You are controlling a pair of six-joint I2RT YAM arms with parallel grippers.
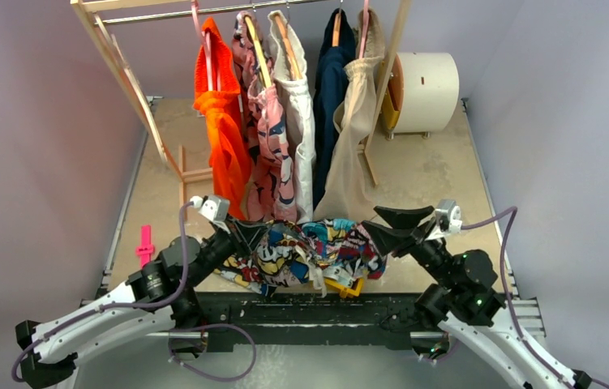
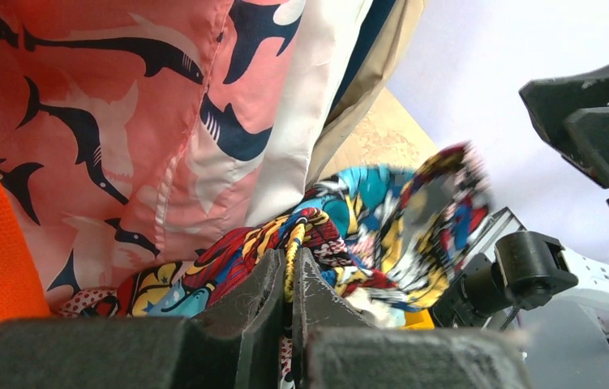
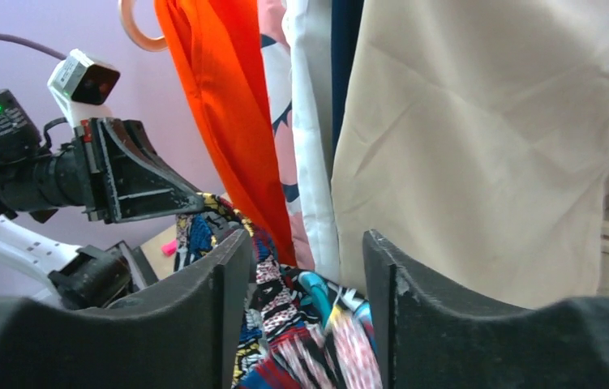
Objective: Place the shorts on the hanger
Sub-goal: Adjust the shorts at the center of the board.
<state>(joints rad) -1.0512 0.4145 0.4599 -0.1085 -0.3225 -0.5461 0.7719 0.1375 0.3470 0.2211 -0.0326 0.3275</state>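
Observation:
The comic-print shorts (image 1: 309,250) hang bunched between my two grippers just above the table's near edge. My left gripper (image 1: 250,233) is shut on the shorts' left edge; in the left wrist view (image 2: 291,266) a yellow-striped fold (image 2: 341,227) is pinched between the closed jaws. My right gripper (image 1: 370,220) is open at the shorts' right end; in the right wrist view (image 3: 307,247) the cloth (image 3: 301,316) hangs blurred between the spread fingers. The cream hanger is mostly hidden; a pale drawstring hangs over the front of the shorts.
A wooden rack (image 1: 122,65) at the back holds an orange garment (image 1: 221,130), a pink patterned one (image 1: 270,154), then white, navy and beige ones, close behind the shorts. A white cylinder (image 1: 424,91) stands back right. A pink hanger piece (image 1: 145,245) lies left. A yellow piece (image 1: 349,285) lies under the shorts.

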